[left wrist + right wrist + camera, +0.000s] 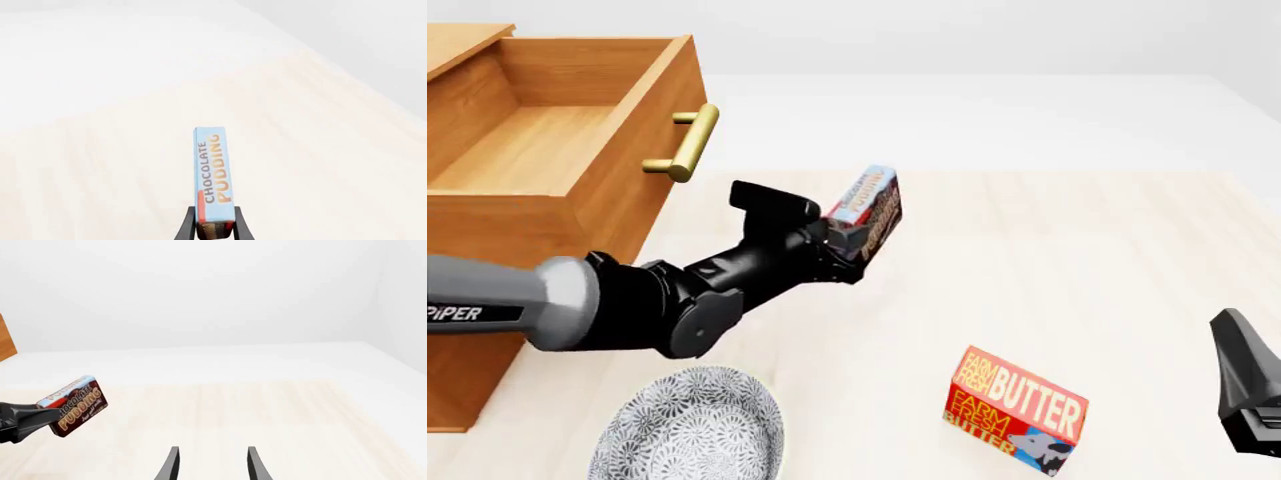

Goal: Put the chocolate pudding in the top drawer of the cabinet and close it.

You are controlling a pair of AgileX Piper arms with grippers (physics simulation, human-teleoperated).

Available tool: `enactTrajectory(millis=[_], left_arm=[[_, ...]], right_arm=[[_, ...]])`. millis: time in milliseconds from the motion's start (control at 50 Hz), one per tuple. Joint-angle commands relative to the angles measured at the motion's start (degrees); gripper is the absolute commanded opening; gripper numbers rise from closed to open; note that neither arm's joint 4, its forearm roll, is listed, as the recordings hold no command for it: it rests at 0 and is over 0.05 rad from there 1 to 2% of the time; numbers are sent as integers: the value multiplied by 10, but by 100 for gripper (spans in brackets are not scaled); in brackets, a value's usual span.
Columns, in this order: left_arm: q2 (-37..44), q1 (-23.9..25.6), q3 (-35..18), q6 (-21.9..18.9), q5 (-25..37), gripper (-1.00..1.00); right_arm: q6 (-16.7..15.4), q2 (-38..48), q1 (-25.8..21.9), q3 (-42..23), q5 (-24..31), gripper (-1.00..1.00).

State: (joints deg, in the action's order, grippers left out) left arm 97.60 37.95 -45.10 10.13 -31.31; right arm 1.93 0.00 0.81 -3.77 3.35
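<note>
the cabinet (507, 330) fills the nine to eleven o'clock part of the front view, and its top drawer (554, 140) stands pulled out and open, the brass handle (687, 143) on its front facing toward three o'clock. the pale wooden table (1068, 260) spreads across the rest. the left arm (627, 300) reaches in from nine o'clock toward the centre, and the left gripper (851, 236) is clamped on the lower end of the chocolate pudding (870, 208), which is held off the table, tilted, just to the three o'clock side of the drawer front and level with the handle. a patterned grey bowl (687, 430) sits at seven o'clock below the arm, and a red-orange butter box (1017, 410) lies at five o'clock, well apart from the pudding. the right gripper (1248, 395) shows only as a dark piece at the four o'clock edge. the left wrist view alone shows the narrow blue side of the pudding with its lettering, pinched between two dark fingers (189, 227). the right wrist view alone shows the brown face of the box at eight o'clock, and the right fingers (172, 465) standing apart with nothing between them.
</note>
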Motion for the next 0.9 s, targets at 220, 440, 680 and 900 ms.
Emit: enactTrajectory(millis=[220, 440, 680, 900], left_arm=[[-123, 28, 26, -27, 64, -100], [-163, 41, 38, -48, 82, -100], [-194, 43, 38, -55, 106, -100], [-235, 40, 35, -67, 138, -100]], right_arm=[[0, 0, 0, 0, 0, 100], [0, 0, 0, 0, 0, 100], [0, 0, 0, 0, 0, 100], [0, 0, 0, 0, 0, 100]])
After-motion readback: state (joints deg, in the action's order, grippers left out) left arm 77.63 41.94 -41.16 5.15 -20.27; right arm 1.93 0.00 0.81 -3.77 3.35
